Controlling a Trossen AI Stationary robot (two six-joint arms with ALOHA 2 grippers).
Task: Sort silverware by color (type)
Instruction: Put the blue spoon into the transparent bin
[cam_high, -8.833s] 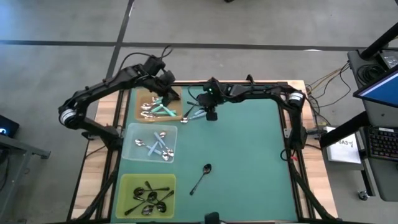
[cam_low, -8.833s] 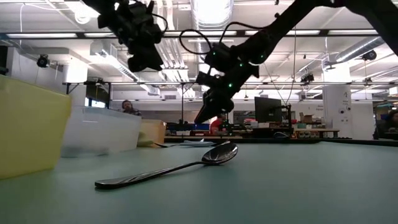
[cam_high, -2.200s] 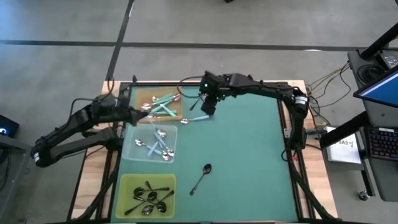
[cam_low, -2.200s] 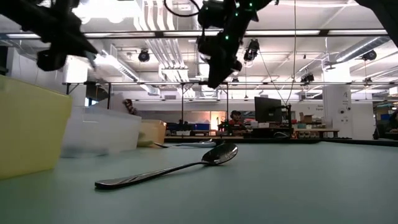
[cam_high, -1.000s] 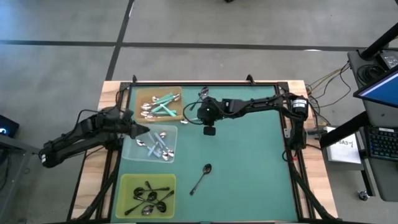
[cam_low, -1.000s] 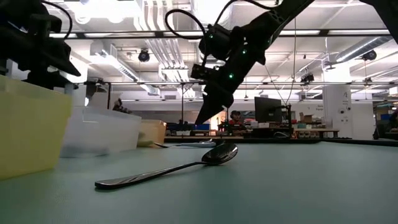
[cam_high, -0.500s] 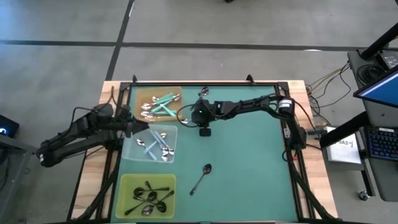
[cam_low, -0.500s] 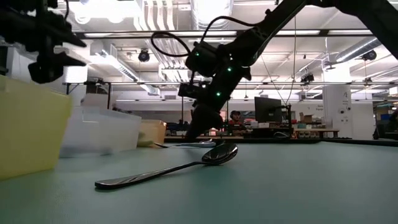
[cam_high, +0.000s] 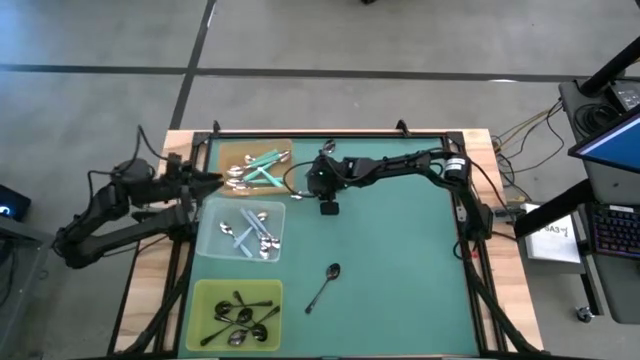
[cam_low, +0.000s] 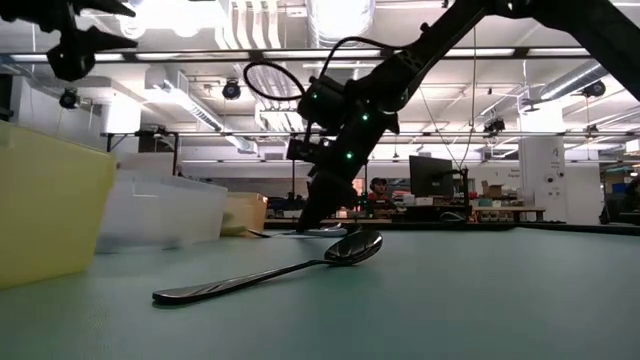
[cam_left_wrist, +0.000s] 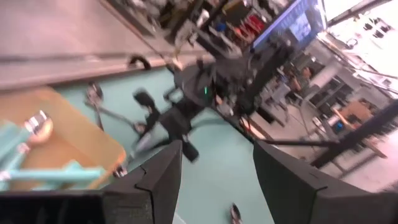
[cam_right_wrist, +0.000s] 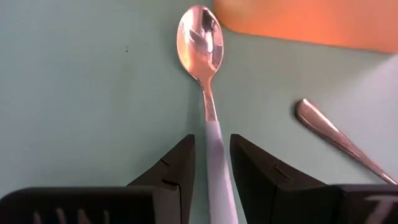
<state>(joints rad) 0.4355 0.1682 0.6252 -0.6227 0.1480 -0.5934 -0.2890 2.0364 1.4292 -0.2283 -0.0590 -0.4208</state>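
Note:
A pale blue-handled spoon lies flat on the green mat beside the orange tray. My right gripper stands open low over it, one finger on either side of its handle; I cannot tell whether they touch it. My left gripper is open and holds nothing. It hangs high off the table's left edge near the orange tray, which holds mint-handled spoons. A black spoon lies alone on the mat, and a plain metal spoon lies near the right gripper.
A clear tray holds pale blue spoons and a yellow-green tray holds black spoons, both along the left side. Another metal spoon lies by the far edge. The mat's right half is bare.
My left gripper has risen from over the clear tray and drawn back toward the table's left edge, up beside the orange tray. My right gripper has sunk toward the mat and shifted a little left, coming down astride the pale blue spoon's handle.

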